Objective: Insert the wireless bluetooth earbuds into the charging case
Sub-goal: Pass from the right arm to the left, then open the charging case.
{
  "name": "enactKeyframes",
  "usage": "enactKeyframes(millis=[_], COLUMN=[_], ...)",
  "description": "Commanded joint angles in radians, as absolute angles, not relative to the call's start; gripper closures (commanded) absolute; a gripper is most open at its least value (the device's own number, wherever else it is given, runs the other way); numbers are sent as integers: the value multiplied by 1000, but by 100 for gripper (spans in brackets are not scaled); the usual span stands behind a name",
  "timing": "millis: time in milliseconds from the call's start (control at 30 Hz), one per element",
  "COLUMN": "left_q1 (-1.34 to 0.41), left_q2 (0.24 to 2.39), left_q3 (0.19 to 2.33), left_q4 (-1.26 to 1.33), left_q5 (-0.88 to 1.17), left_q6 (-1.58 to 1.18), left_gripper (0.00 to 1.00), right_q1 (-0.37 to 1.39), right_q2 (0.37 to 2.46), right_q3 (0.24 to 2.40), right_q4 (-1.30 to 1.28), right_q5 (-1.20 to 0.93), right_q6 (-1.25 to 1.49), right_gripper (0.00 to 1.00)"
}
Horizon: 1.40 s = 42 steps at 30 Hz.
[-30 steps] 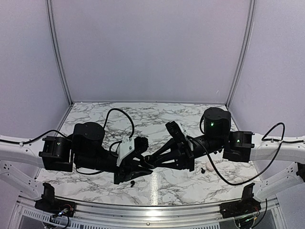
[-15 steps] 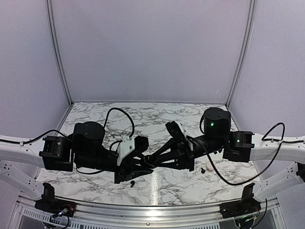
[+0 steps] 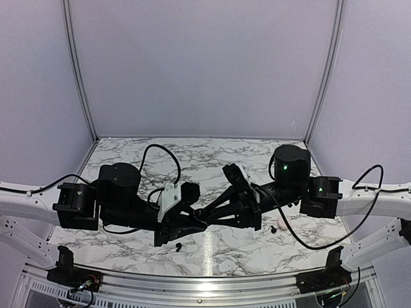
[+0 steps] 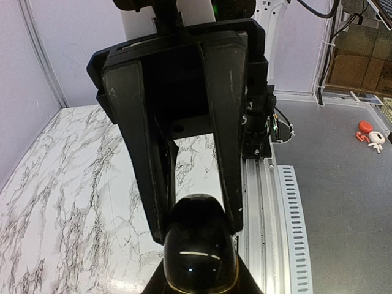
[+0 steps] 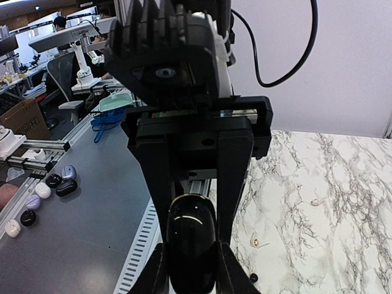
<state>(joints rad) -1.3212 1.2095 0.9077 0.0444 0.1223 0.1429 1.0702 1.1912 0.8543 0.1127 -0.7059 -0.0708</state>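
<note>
Earbud (image 3: 178,246) on marble (image 3: 244,154) near left claw (image 4: 196,229), this and right claw (image 5: 192,242) clenched on glossy black object (image 4: 199,260)

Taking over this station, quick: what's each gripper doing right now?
Left gripper: closed on a glossy black rounded object.
Right gripper: closed on what looks like the same object.

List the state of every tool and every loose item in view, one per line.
Left tool: shut on the glossy black object.
Right tool: shut on the same object.
Glossy black object: held above the table by both tools.
Black earbud by the left arm: loose on the table.
Black earbud by the right arm: loose on the table.
Two pale pieces: loose on the table.
</note>
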Motion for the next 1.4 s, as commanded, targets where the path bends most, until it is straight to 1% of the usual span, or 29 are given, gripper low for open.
enactKeyframes(millis=[0,200,333,400,500,733,967,1000,1100,1200,1233,1267,1367], left_q1=[-1319,-1319,-1319,-1318,-1319,-1319,-1319,-1317,-1292,-1263,-1255,-1247,-1214], left_q2=[1183,1163,1158,1158,1157,1145,1131,1128,1115,1085,1073,1063,1026], left_q3=[905,883,875,873,868,854,836,829,805,760,746,733,690], left_q4=[83,104,108,108,110,124,140,146,161,195,202,205,221], left_q5=[138,155,163,166,173,174,148,142,151,161,161,159,158], left_q6=[154,163,172,173,178,181,167,161,129,94,88,82,49], left_gripper=[91,96,97,97,98,98,99,99,99,99,99,99,99], right_q1=[1065,1064,1062,1057,1053,1043,1041,1042,1042,1041,1040,1041,1039], right_q2=[1193,1190,1184,1177,1171,1175,1174,1165,1129,1090,1082,1074,1058], right_q3=[875,876,876,875,873,873,877,876,870,863,863,866,866], right_q4=[128,123,123,125,127,115,104,106,120,127,124,118,95], right_q5=[-673,-591,-552,-541,-517,-467,-461,-466,-489,-489,-485,-482,-474], right_q6=[-52,-41,-36,-29,-26,-20,-26,-27,-32,-36,-33,-32,-27], right_gripper=[84,67,60,55,53,52,51,49,40,34,29,26,23])
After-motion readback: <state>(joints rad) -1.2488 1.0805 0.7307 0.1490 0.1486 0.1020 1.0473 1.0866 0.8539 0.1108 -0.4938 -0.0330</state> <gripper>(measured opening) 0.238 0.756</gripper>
